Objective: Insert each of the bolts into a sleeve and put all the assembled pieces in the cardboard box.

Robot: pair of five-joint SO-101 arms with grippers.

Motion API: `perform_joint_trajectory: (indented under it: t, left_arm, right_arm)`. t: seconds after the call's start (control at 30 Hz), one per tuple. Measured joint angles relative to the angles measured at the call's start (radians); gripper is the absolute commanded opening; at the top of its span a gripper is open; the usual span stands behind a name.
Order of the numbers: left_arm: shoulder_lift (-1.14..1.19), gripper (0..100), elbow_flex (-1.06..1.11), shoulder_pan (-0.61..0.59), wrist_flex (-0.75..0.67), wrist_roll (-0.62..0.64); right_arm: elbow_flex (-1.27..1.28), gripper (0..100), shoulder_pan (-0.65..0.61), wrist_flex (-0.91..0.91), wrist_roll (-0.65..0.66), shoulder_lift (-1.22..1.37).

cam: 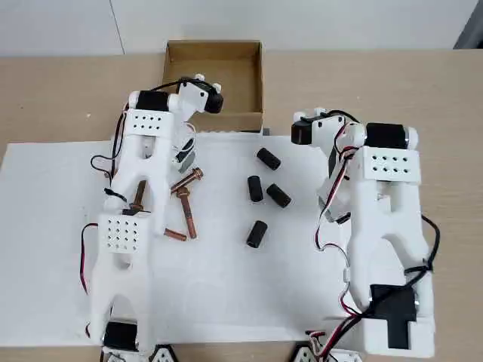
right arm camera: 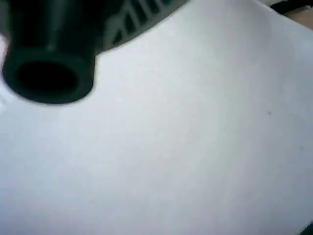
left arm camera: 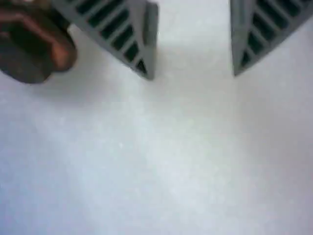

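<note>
**Copper bolts loose, one sleeve gripped**

High view: four bolts (cam: 186,213) lie on the white sheet (cam: 226,302) by the left arm. Four black sleeves (cam: 255,188) lie mid-sheet. The cardboard box (cam: 226,121) sits on the worktop (cam: 60,90) beyond.

Left wrist view: left fingers (left arm camera: 127,34) spread wide, a bolt head (left arm camera: 29,49) just beside one.

Right wrist view: right fingers (right arm camera: 142,17) hold a sleeve (right arm camera: 49,78).

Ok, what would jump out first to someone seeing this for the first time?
Four black cylindrical sleeves lie scattered across the white sheet's middle, with copper-coloured metal bolts clustered on the left arm's side. The brown cardboard box sits at the sheet's far edge, and the left gripper hangs open just above the sheet beside a bolt head.
</note>
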Motion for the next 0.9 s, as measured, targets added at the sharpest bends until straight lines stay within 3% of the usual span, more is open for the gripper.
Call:
perform_joint_trajectory:
  t: [0.33, 0.63, 0.9]
  left_arm:
    - [-0.057, 10, 0.002, 0.021, -0.005, 0.003]
    - [-0.316, 10, 0.267, 0.072, -0.006, 0.0]
    - [-0.354, 10, 0.391, 0.078, -0.009, 0.006]
  right_arm:
    - [0.0, 0.5, 0.0, 0.0, 0.0, 0.0]
    - [0.0, 0.4, 0.0, 0.0, 0.0, 0.0]
    - [0.0, 0.4, 0.0, 0.0, 0.0, 0.0]
